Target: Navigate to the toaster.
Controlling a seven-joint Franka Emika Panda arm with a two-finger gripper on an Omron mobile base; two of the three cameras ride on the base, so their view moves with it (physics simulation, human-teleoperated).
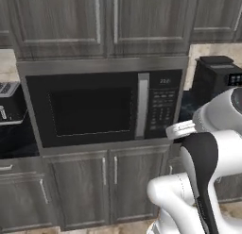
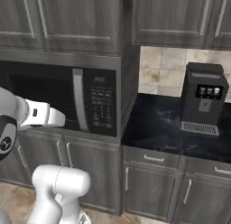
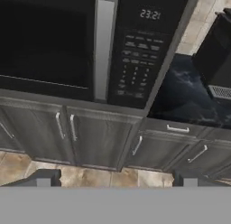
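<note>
The two dark fingers (image 3: pixel 45 177) sit far apart at the bottom of the hand view, and nothing is between them. They are spread wide and hold nothing, because this job is only about driving to a place, not picking something up. The gripper (image 3: pixel 116 179) points at the cabinet doors (image 3: pixel 67 137) under the big microwave (image 3: pixel 81 47), so the hand is just held out in front while the base rolls.

The white arm (image 1: pixel 203 167) is folded up close to the robot's body. I think that keeps it from bumping the cabinets on the way.

The microwave is built into the dark wood wall, straight ahead of the robot. To its right is a black table (image 2: pixel 158 123) with a tall black coffee machine (image 2: pixel 203 99) standing on it, near the tiled wall (image 2: pixel 158 69).

The toaster (image 1: pixel 8 103) is far over on the left edge of the left base view. It is a small low box with a light slotted top and a dark body, and it sits on the table on the other side of the microwave. Part of it is cut off by the edge of the picture.

So the robot faces the microwave, not the toaster. I think it needs to move left until the toaster is in front of it.
</note>
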